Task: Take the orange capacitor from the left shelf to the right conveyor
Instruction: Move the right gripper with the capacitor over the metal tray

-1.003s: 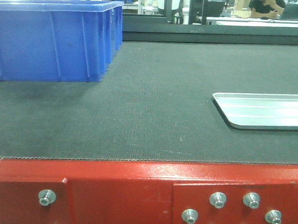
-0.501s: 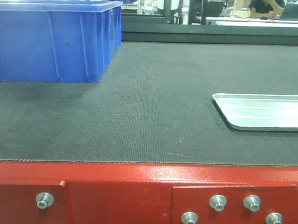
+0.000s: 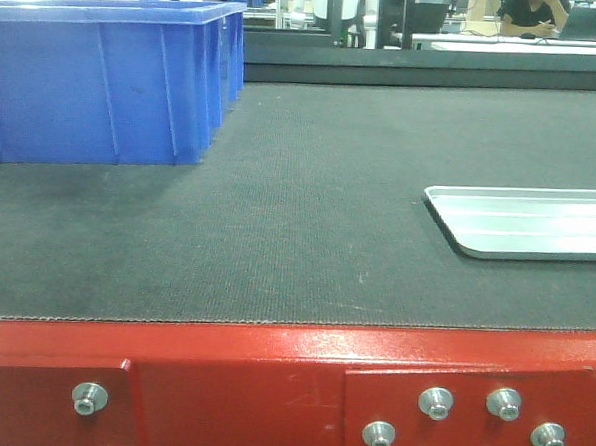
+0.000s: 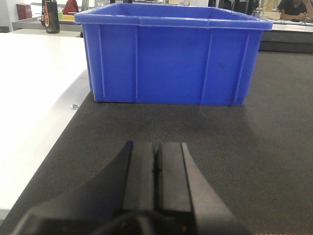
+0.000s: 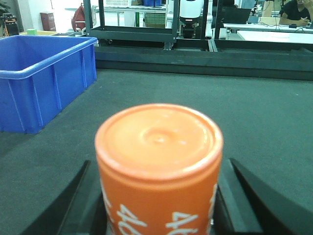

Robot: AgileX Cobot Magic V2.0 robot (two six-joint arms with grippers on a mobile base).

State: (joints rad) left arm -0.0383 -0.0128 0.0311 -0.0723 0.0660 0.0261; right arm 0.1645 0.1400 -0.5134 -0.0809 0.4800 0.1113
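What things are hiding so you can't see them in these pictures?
Right wrist view: orange capacitor, bottom cut off by the lower edge.
Front view: silver tray, runs off the right edge.
Left wrist view: blue bin, inside hidden by its front wall.

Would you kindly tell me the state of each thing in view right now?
orange capacitor: upright, clamped in the right gripper.
right gripper: shut on the orange capacitor.
left gripper: shut, empty, over the right conveyor.
blue bin: upright on the right conveyor, contents hidden.
silver tray: flat on the right conveyor, visible part bare.
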